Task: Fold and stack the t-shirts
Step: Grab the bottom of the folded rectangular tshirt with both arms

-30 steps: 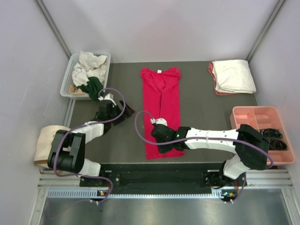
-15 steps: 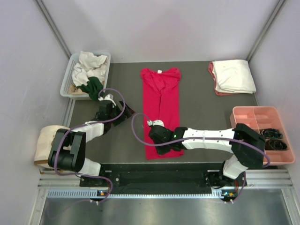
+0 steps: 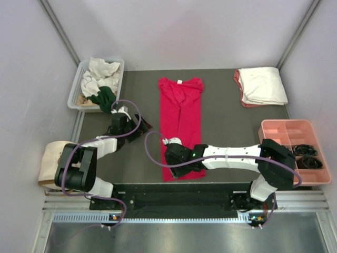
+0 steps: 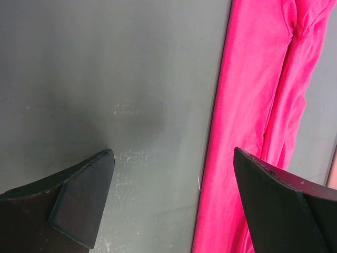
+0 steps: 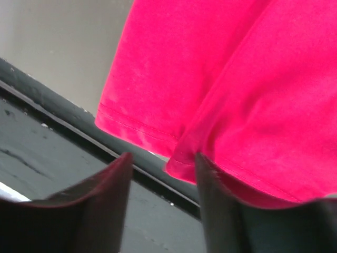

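right hand (image 5: 163, 176) slid left along red t-shirt (image 3: 181, 116) hem — jaws parted | left hand (image 4: 172, 153) wide | grey table (image 3: 231, 126), pale walls (image 3: 179, 31)

The left arm (image 3: 100, 143) and right arm (image 3: 231, 154) share one build: white tubular links between bulky black joint housings. A purple cable (image 3: 149, 153) loops off each wrist. The left end effector (image 4: 172, 158) and right end effector (image 5: 163, 163) carry matte black, wedge-shaped fingers (image 4: 79, 195).

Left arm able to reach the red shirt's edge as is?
Likely yes: the left end effector sits open right beside the red shirt, with only table showing between them.
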Motion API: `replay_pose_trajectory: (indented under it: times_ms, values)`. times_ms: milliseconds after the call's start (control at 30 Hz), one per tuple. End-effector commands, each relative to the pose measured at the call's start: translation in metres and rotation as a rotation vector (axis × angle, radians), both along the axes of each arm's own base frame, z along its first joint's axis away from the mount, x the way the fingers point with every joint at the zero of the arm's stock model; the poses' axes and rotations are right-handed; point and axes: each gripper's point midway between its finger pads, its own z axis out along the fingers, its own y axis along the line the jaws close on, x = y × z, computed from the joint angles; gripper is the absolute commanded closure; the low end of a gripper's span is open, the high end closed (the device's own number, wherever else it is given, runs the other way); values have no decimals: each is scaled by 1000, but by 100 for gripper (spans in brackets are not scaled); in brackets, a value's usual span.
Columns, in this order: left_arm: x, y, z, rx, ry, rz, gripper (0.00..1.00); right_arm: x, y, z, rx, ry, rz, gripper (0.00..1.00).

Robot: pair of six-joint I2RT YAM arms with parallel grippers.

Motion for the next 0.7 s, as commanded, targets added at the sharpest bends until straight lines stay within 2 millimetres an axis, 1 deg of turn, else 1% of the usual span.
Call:
replay_pose_trajectory:
  times_ms: [0,33,67,100,133,167,200,267,300,367,400,433,467,533,633,667]
  values:
    - [11,-2,11,-15,-43,-3,1,11,4,20,11,-88,-36,42]
    - [11,-2,11,-16,-45,-5,1,16,1,25,11,-116,-57,35]
    - [12,-2,12,-18,-44,-7,1,22,-2,31,9,-149,-78,32]
    - [12,-2,12,-17,-43,-8,1,35,-13,42,-7,-217,-130,29]
    - [13,-3,14,-18,-46,-9,1,42,-16,50,-3,-245,-155,26]
    - [13,-4,15,-20,-48,-16,1,49,-21,55,-1,-262,-179,26]
    - [13,-4,16,-18,-49,-23,1,66,-32,66,15,-284,-245,25]
    - [13,-5,21,-19,-56,-30,1,83,-47,69,40,-290,-310,25]
    - [13,-5,24,-15,-66,-35,1,100,-60,72,52,-291,-358,25]
    - [11,-4,28,-9,-75,-40,1,119,-75,82,99,-314,-411,24]
    - [12,-4,31,-4,-86,-45,1,128,-82,84,99,-325,-422,24]
    - [11,-4,34,0,-94,-49,1,144,-99,89,97,-342,-482,24]
    - [10,-4,33,4,-90,-51,1,152,-104,93,100,-356,-496,24]
    - [10,-5,36,8,-99,-67,1,172,-124,98,68,-389,-543,24]
    - [9,-7,39,4,-109,-85,1,188,-138,96,37,-394,-580,23]
    - [9,-7,39,4,-110,-90,1,189,-137,90,27,-383,-577,23]
